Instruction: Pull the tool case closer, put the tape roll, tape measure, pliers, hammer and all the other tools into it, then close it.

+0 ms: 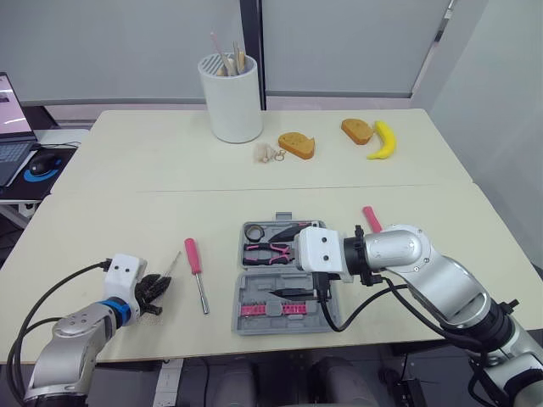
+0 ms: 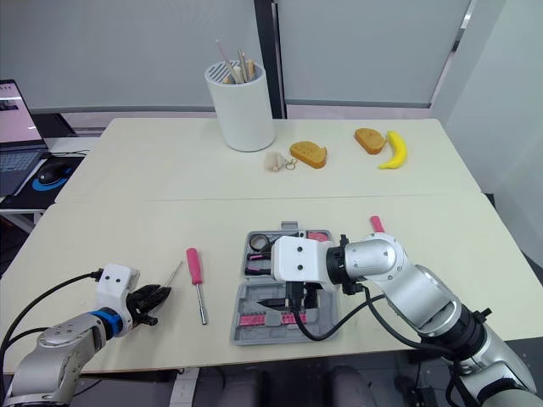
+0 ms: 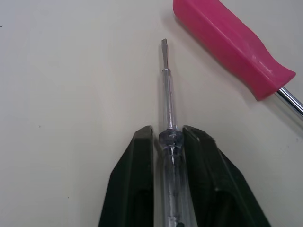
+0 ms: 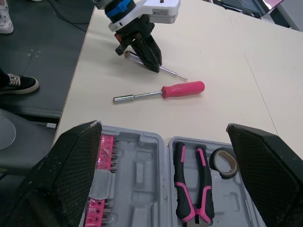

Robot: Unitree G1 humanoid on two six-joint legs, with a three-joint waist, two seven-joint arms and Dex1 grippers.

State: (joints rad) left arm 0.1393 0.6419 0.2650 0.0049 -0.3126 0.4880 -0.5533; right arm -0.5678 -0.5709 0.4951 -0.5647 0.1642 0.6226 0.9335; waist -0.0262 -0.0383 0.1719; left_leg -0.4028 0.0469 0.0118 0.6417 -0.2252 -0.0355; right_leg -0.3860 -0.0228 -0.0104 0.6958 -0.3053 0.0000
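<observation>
The grey tool case (image 1: pixel 254 292) lies open near the table's front edge. Pink-handled pliers (image 4: pixel 194 189) and a black tape roll (image 4: pixel 223 162) sit in it, beside a pink bit strip (image 1: pixel 271 309). My right gripper (image 4: pixel 163 125) hovers over the case, open wide and empty. To the case's left lies a pink-handled driver (image 1: pixel 197 270). Further left, my left gripper (image 3: pixel 168 135) rests low on the table, closing on the clear handle of a small screwdriver (image 3: pixel 166 94). A pink handle (image 1: pixel 372 218) pokes out behind my right arm.
At the back stand a white utensil holder (image 1: pixel 231 97), two bread slices (image 1: pixel 297 145) (image 1: pixel 358 130), a banana (image 1: pixel 383 140) and a small key ring (image 1: pixel 270 153). A laptop (image 1: pixel 10 127) and a mouse (image 1: pixel 41 165) sit on a side desk at the far left.
</observation>
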